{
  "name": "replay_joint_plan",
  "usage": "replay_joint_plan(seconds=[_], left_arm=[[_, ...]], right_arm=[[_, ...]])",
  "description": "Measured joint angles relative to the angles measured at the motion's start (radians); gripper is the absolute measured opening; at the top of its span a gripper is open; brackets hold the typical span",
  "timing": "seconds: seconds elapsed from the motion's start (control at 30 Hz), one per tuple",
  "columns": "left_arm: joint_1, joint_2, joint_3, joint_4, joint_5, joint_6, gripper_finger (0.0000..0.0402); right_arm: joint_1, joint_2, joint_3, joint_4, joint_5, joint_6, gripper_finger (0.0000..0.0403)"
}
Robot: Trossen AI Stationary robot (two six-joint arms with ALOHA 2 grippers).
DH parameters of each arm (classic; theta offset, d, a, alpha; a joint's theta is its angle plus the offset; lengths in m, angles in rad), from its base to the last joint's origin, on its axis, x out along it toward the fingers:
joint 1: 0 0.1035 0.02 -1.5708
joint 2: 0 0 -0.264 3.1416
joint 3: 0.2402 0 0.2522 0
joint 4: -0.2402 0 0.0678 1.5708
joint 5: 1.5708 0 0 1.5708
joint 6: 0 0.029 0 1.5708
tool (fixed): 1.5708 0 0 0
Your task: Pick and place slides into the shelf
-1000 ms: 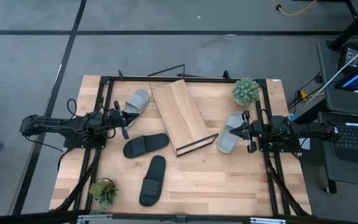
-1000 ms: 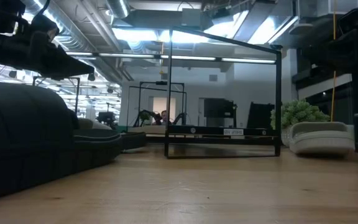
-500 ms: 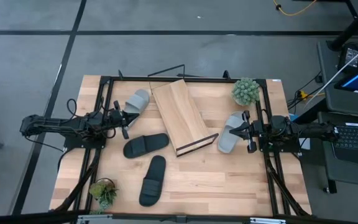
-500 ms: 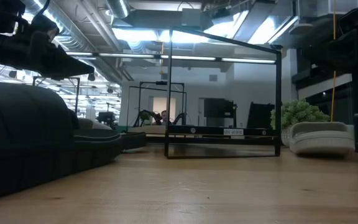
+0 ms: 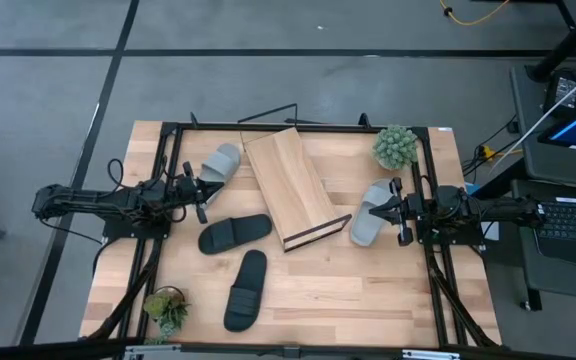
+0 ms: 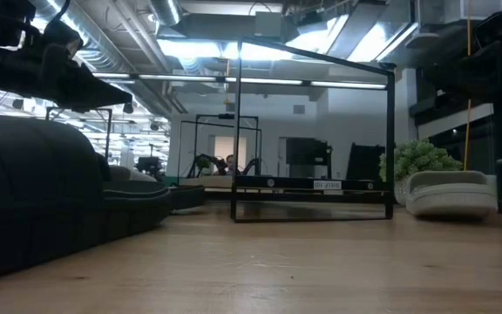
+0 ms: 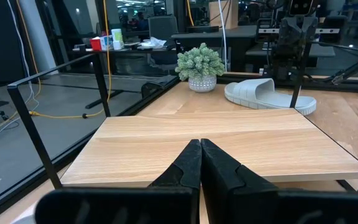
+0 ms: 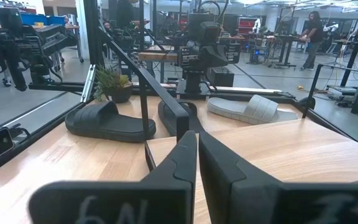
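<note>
The shelf (image 5: 288,188) stands slanted mid-table, a light-wood board with a dark front edge (image 5: 318,232) and a black wire frame (image 6: 312,131). One grey slide (image 5: 220,163) lies flat left of it, the other grey slide (image 5: 372,212) right of it. Two black slides (image 5: 234,233) (image 5: 246,290) lie flat on the near side. My left gripper (image 5: 198,190) hovers at the left edge, shut, beside the left grey slide. My right gripper (image 5: 398,212) hovers at the right edge, shut, next to the right grey slide. In the wrist views both grippers (image 7: 201,149) (image 8: 196,140) are shut and hold nothing.
A potted plant (image 5: 396,147) stands at the far right corner, another plant (image 5: 166,305) at the near left corner. A black frame rail (image 5: 298,127) runs around the tabletop. Bare wood lies near the right front (image 5: 368,290). A desk with a keyboard (image 5: 573,225) stands right of the table.
</note>
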Motion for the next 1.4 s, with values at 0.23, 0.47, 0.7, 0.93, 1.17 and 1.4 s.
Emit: replay_joint_plan(seconds=[0.23,0.47,0.7,0.93,1.17,1.4], left_arm=[[0.000,0.000,0.000,0.000,0.000,0.000,0.0000],[0.000,0.000,0.000,0.000,0.000,0.000,0.0000],[0.000,0.000,0.000,0.000,0.000,0.000,0.0000],[0.000,0.000,0.000,0.000,0.000,0.000,0.0000],[0.000,0.000,0.000,0.000,0.000,0.000,0.0000],[0.000,0.000,0.000,0.000,0.000,0.000,0.0000]], right_arm=[[0.000,0.000,0.000,0.000,0.000,-0.001,0.0021],[0.000,0.000,0.000,0.000,0.000,-0.001,0.0021],[0.000,0.000,0.000,0.000,0.000,0.000,0.0021],[0.000,0.000,0.000,0.000,0.000,-0.001,0.0021],[0.000,0.000,0.000,0.000,0.000,0.047,0.0021],[0.000,0.000,0.000,0.000,0.000,0.049,0.0021]])
